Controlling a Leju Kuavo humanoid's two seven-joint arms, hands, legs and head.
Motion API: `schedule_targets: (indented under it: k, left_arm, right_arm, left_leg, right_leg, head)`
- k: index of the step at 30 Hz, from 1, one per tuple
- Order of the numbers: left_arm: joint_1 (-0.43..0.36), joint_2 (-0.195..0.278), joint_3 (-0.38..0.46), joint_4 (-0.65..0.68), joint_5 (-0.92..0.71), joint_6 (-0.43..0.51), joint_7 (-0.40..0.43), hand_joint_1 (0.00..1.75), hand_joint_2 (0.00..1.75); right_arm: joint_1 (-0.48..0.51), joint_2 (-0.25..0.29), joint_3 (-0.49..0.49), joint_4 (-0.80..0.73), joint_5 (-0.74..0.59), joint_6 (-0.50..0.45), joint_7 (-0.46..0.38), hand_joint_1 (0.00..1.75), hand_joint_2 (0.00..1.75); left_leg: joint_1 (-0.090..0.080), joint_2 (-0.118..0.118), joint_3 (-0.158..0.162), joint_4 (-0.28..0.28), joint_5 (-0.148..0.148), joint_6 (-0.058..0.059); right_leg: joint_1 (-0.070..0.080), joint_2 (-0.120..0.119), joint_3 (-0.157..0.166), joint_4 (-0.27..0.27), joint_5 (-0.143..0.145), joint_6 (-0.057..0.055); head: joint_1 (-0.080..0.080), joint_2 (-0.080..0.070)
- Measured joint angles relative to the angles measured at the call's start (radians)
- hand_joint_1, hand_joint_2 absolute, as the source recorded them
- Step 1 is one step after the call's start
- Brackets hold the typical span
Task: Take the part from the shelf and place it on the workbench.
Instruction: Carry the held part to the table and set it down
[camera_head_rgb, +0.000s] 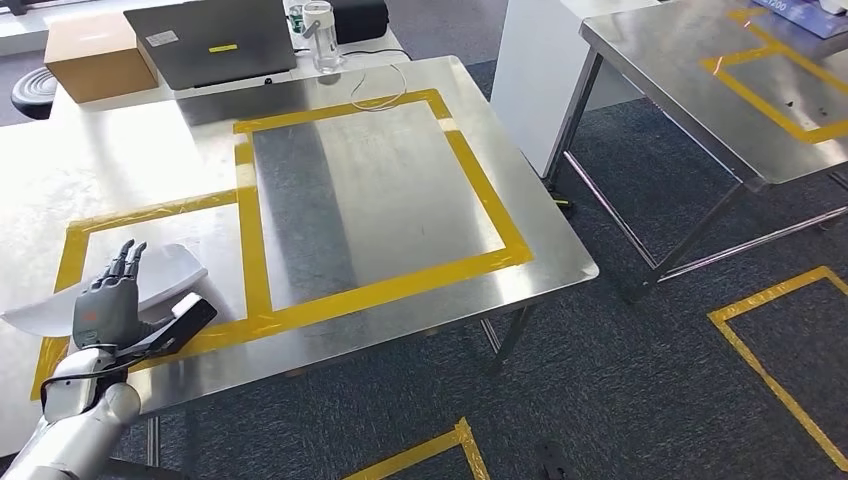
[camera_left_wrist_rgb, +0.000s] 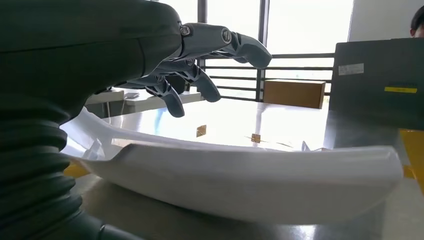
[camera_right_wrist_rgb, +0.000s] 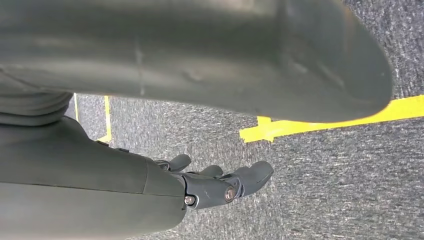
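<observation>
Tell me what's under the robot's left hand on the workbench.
The white part lies on the workbench beneath the left hand, inside the small taped box. The hand covers the part's middle; contact can't be confirmed.

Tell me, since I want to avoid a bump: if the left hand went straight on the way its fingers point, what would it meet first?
Probably nothing soon. The left hand is open above the white part, its fingers aimed across the bare steel table toward the cardboard box far behind. Depth is unclear.

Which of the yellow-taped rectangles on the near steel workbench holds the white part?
The small yellow-taped rectangle at the bench's left front, holding the white curved plastic part under the left hand; the large rectangle beside it holds nothing.
</observation>
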Motion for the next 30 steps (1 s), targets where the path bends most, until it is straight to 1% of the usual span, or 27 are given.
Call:
schedule_targets:
  k: [4,9,12,15,17,18,19,21,22,23,24,25,26,27,28,30]
  left_arm:
    - [0.014,0.002,0.000,0.009,-0.002,0.007,0.003,0.00,0.00]
    - [0.019,0.004,-0.001,0.013,-0.001,0.012,0.004,0.00,0.00]
    - [0.018,0.007,-0.001,0.011,0.012,0.054,0.007,0.00,0.00]
    - [0.012,0.019,0.005,-0.026,0.002,0.127,-0.006,0.00,0.00]
    - [0.007,0.023,0.042,-0.090,-0.040,0.154,-0.067,0.00,0.00]
    - [0.007,0.019,0.080,-0.131,-0.065,0.158,-0.117,0.00,0.00]
    - [0.008,0.011,0.132,-0.180,-0.090,0.160,-0.179,0.00,0.00]
    - [0.017,-0.014,0.241,-0.284,-0.115,0.160,-0.284,0.00,0.00]
    - [0.025,-0.028,0.284,-0.339,-0.117,0.160,-0.318,0.00,0.00]
    - [0.036,-0.041,0.313,-0.394,-0.117,0.160,-0.334,0.00,0.00]
    - [0.047,-0.053,0.332,-0.450,-0.120,0.160,-0.342,0.00,0.00]
    - [0.057,-0.064,0.343,-0.504,-0.127,0.160,-0.345,0.00,0.00]
    - [0.066,-0.076,0.352,-0.558,-0.136,0.160,-0.348,0.00,0.00]
    - [0.075,-0.086,0.359,-0.606,-0.145,0.160,-0.350,0.00,0.00]
    - [0.085,-0.096,0.365,-0.651,-0.152,0.160,-0.351,0.00,0.00]
    - [0.108,-0.110,0.374,-0.723,-0.157,0.160,-0.353,0.00,0.00]
  right_arm:
    - [0.003,-0.001,0.000,0.000,-0.001,-0.001,0.000,0.00,0.00]
    - [0.003,-0.002,0.000,0.000,-0.002,-0.001,-0.001,0.00,0.00]
    - [0.002,-0.002,0.000,0.000,-0.006,-0.003,-0.001,0.00,0.00]
    - [0.002,-0.001,0.000,0.002,-0.009,-0.007,-0.002,0.00,0.00]
    - [0.002,0.000,0.000,0.003,-0.012,-0.014,-0.002,0.00,0.00]
    - [0.003,0.000,-0.001,0.003,-0.014,-0.017,-0.002,0.00,0.00]
    - [0.003,0.000,-0.001,0.004,-0.016,-0.020,-0.002,0.00,0.00]
    - [0.003,0.002,-0.001,0.004,-0.018,-0.022,-0.004,0.00,0.00]
    - [0.003,0.002,-0.002,0.004,-0.018,-0.021,-0.005,0.00,0.00]
    - [0.003,0.003,-0.002,0.004,-0.018,-0.019,-0.008,0.00,0.00]
    - [0.003,0.003,-0.002,0.004,-0.018,-0.014,-0.011,0.00,0.00]
    - [0.003,0.003,-0.002,0.004,-0.018,-0.008,-0.014,0.00,0.00]
    - [0.002,0.003,-0.002,0.004,-0.018,-0.003,-0.017,0.00,0.00]
    - [0.002,0.003,-0.002,0.005,-0.018,0.002,-0.018,0.00,0.00]
    - [0.001,0.003,-0.002,0.005,-0.018,0.006,-0.019,0.00,0.00]
    - [0.000,0.003,-0.002,0.005,-0.018,0.009,-0.019,0.00,0.00]
  left_leg:
    - [0.001,-0.002,0.000,0.000,0.000,0.000]
    - [0.000,-0.006,0.004,-0.003,-0.003,-0.002]
    - [-0.002,-0.009,0.004,-0.005,-0.010,0.000]
    - [-0.012,-0.008,-0.002,0.003,-0.008,0.011]
    - [-0.010,-0.004,-0.003,-0.004,0.003,0.023]
    - [-0.007,-0.001,-0.003,-0.009,0.009,0.030]
    - [-0.005,0.001,-0.001,-0.014,0.013,0.036]
    - [-0.005,0.005,-0.003,-0.012,0.015,0.042]
    - [-0.006,0.006,-0.003,-0.010,0.014,0.043]
    - [-0.007,0.007,-0.003,-0.006,0.012,0.043]
    - [-0.007,0.007,-0.002,-0.002,0.010,0.043]
    - [-0.006,0.006,-0.002,0.004,0.005,0.042]
    - [-0.006,0.005,-0.003,0.011,0.000,0.040]
    - [-0.006,0.004,-0.006,0.018,-0.005,0.036]
    - [-0.006,0.003,-0.010,0.023,-0.008,0.032]
    - [-0.007,0.001,-0.017,0.030,-0.008,0.021]
  right_leg:
    - [0.001,0.000,0.000,0.001,0.005,0.000]
    - [0.003,-0.001,-0.004,0.009,0.015,-0.005]
    - [0.002,-0.003,-0.003,0.006,0.015,-0.004]
    - [-0.007,-0.004,0.005,-0.015,0.011,0.009]
    - [-0.009,-0.002,0.003,-0.018,-0.001,0.018]
    - [-0.009,-0.002,-0.006,0.002,-0.018,0.021]
    - [-0.009,-0.002,-0.025,0.044,-0.046,0.023]
    - [-0.011,-0.004,-0.079,0.179,-0.108,0.023]
    - [-0.011,-0.004,-0.104,0.239,-0.123,0.023]
    - [-0.012,-0.004,-0.118,0.269,-0.117,0.021]
    - [-0.012,-0.004,-0.116,0.262,-0.090,0.020]
    - [-0.013,-0.004,-0.099,0.217,-0.048,0.017]
    - [-0.013,-0.004,-0.076,0.160,-0.015,0.015]
    - [-0.011,-0.003,-0.052,0.112,0.007,0.012]
    - [-0.010,-0.003,-0.037,0.079,0.016,0.010]
    - [-0.006,-0.002,-0.029,0.067,0.012,0.005]
  head:
    - [0.000,0.000]
    - [0.000,0.000]
    - [0.000,0.000]
    - [0.000,0.000]
    - [0.000,0.000]
    - [0.002,0.000]
    - [0.004,0.000]
    - [0.009,0.000]
    - [0.010,0.000]
    - [0.010,0.000]
    - [0.010,0.000]
    - [0.010,0.000]
    - [0.010,0.000]
    - [0.010,0.000]
    - [0.010,0.000]
    - [0.011,0.000]
